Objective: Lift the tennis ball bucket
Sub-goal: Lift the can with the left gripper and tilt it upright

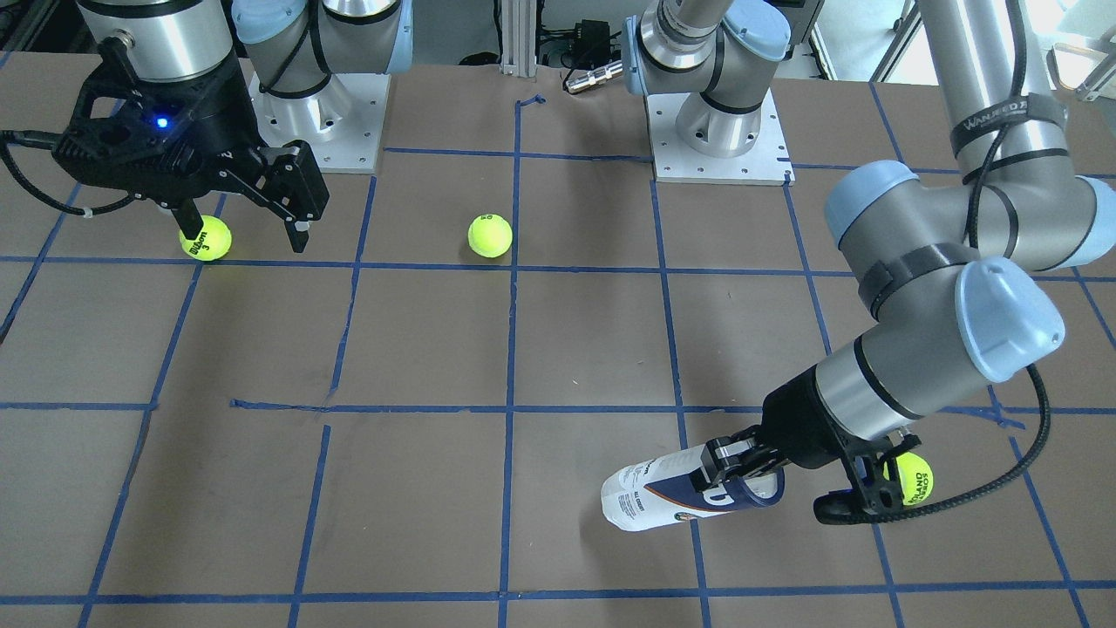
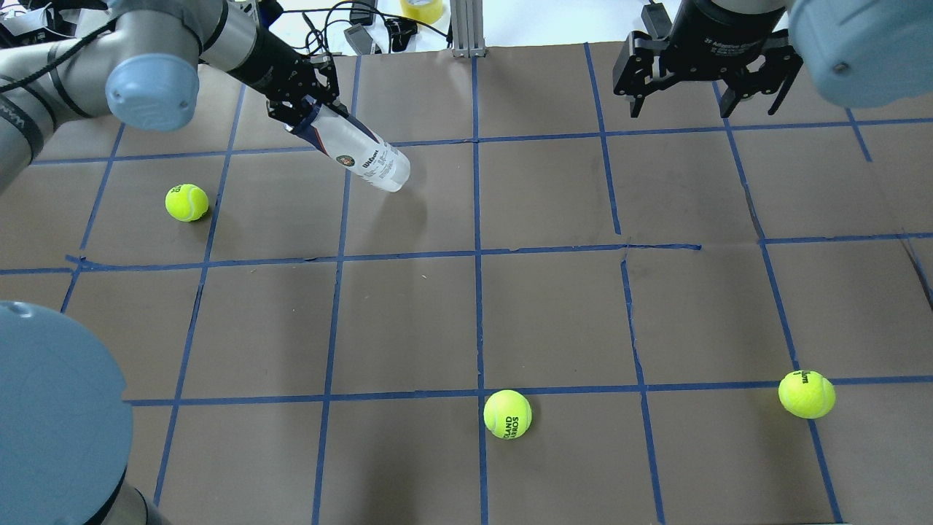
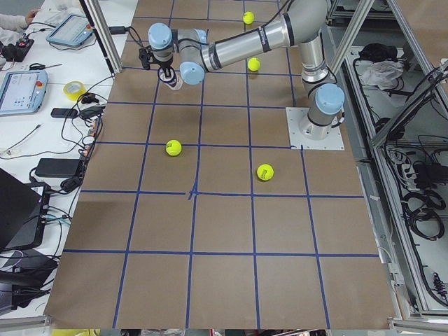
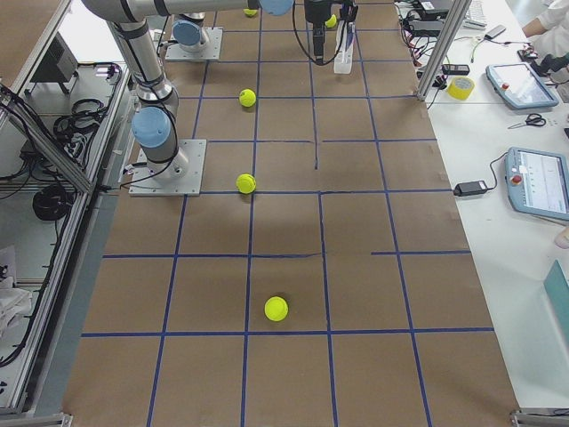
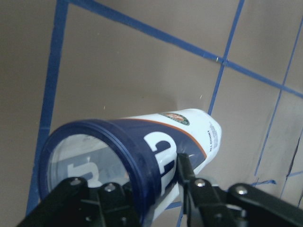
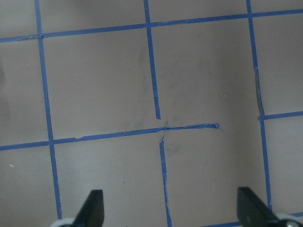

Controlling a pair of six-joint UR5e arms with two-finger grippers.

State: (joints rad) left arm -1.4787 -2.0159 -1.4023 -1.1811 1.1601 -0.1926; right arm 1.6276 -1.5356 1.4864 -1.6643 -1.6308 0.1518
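Seen from above, there was one tennis ball bucket (image 2: 364,157), three tennis balls (image 2: 186,202) (image 2: 507,413) (image 2: 806,394) lying on the tabletop (image 2: 554,313), and two arms. The left arm (image 2: 153,87) reached out over the tabletop's far left part. The left gripper (image 2: 302,120) had its fingers squeezed on the bucket's dark blue rim end, holding it slanted with its white end pointing down at the tabletop. The right arm (image 2: 838,44) hung over the tabletop's far right part, its right gripper (image 1: 246,234) pointing down with fingers wide apart, holding nothing.
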